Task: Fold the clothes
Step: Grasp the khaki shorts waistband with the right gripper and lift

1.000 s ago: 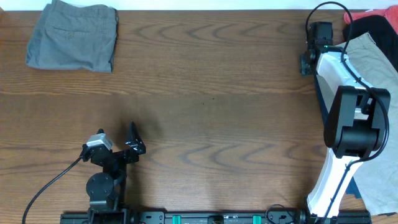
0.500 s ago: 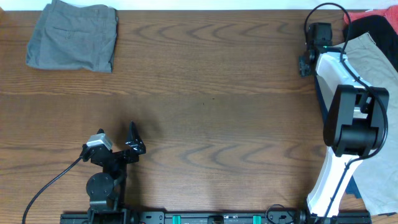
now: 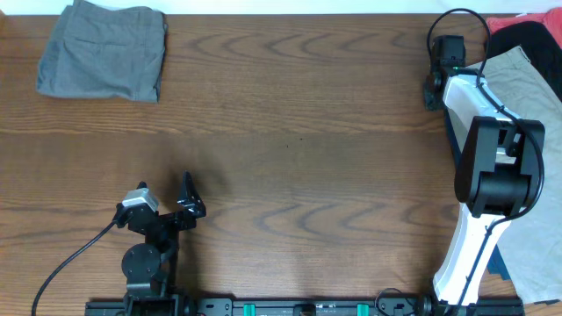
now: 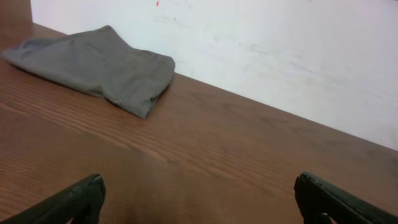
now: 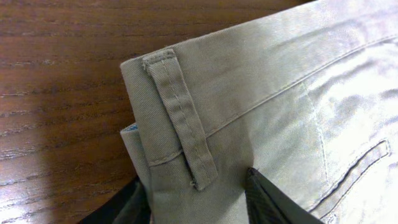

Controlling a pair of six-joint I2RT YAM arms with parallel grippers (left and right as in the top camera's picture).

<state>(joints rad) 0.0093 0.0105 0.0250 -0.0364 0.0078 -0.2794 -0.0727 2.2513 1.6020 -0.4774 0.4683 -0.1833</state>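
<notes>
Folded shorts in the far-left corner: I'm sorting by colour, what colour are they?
The folded shorts are plain grey, best seen overhead.

A brown wood-grain worktop (image 3: 299, 132) fills the overhead view. A plain white wall (image 4: 280, 50), faintly scuffed, rises along its far edge.

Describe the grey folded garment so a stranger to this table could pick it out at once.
Start at the wooden table and go to its far-left corner, by the white wall. The grey folded shorts lie there flat and alone. Every other garment, the beige pair, a black one and a red one, is heaped at the far-right edge.
</notes>
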